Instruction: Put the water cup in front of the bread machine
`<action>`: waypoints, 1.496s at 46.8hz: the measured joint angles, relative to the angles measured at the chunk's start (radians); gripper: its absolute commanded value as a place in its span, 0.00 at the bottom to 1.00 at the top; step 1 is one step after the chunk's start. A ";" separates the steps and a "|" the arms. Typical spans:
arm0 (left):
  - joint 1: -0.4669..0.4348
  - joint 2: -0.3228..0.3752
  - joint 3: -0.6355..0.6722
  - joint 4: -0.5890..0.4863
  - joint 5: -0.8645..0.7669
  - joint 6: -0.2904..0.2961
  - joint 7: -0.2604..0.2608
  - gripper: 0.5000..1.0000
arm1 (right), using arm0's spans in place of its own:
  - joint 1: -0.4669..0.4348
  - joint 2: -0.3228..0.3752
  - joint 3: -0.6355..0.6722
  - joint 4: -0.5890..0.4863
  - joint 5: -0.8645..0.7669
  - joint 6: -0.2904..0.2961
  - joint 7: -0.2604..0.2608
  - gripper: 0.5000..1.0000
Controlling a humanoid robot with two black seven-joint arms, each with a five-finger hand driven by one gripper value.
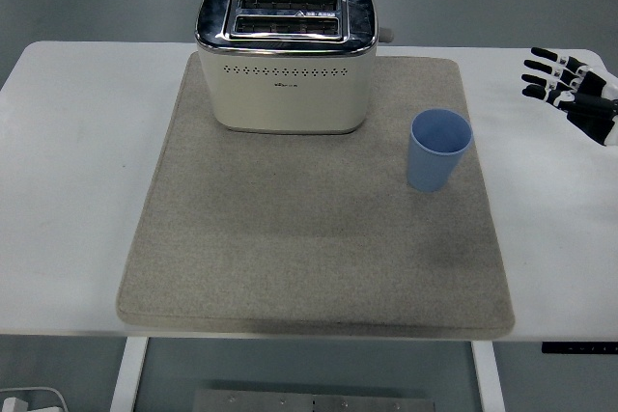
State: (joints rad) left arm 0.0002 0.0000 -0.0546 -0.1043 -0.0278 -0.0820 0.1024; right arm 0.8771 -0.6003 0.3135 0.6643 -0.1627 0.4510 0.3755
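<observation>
I see only right robot hand (570,92), entering from right edge, hovering over far right part of surface (77,161). Fingers (547,69) spread, extended leftward, holding nothing. Wrist cut off by frame edge. No left arm on my feed.

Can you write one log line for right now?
right hand: open, far right | blue cup: upright, mat, untouched | toaster: back

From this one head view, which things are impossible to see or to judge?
- Left hand: not in the head view at all.
- Right hand: cut off by the right edge; only fingers and part of the palm show.
- Blue cup: its bottom inside is hidden by its near wall.
- Toaster: back side hidden by its own body; the small print on the front is too small to read.
</observation>
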 measured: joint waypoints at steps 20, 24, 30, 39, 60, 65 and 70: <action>0.000 0.000 0.001 0.000 0.000 0.000 0.000 1.00 | -0.123 -0.131 0.049 0.188 -0.020 0.002 0.120 0.82; 0.000 0.000 0.001 0.000 0.000 0.000 0.000 1.00 | -0.140 -0.142 0.049 0.208 -0.043 -0.010 0.166 0.82; 0.000 0.000 0.001 0.000 0.000 0.000 0.000 1.00 | -0.155 -0.143 0.046 0.212 -0.131 -0.062 0.230 0.82; 0.000 0.000 0.001 0.000 0.000 -0.001 0.000 1.00 | -0.182 -0.135 0.043 0.242 -0.237 -0.170 0.235 0.81; 0.000 0.000 0.001 0.000 0.000 0.000 0.000 1.00 | -0.259 -0.141 0.037 0.419 -0.345 -0.405 0.236 0.81; 0.000 0.000 0.001 0.000 0.000 0.000 -0.001 1.00 | -0.269 -0.142 0.037 0.451 -0.345 -0.434 0.235 0.81; 0.000 0.000 0.001 0.000 0.000 0.000 -0.001 1.00 | -0.270 -0.141 0.038 0.475 -0.345 -0.464 0.235 0.81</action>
State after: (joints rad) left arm 0.0000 0.0000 -0.0537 -0.1043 -0.0276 -0.0816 0.1014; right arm 0.6068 -0.7413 0.3517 1.1390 -0.5078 -0.0133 0.6110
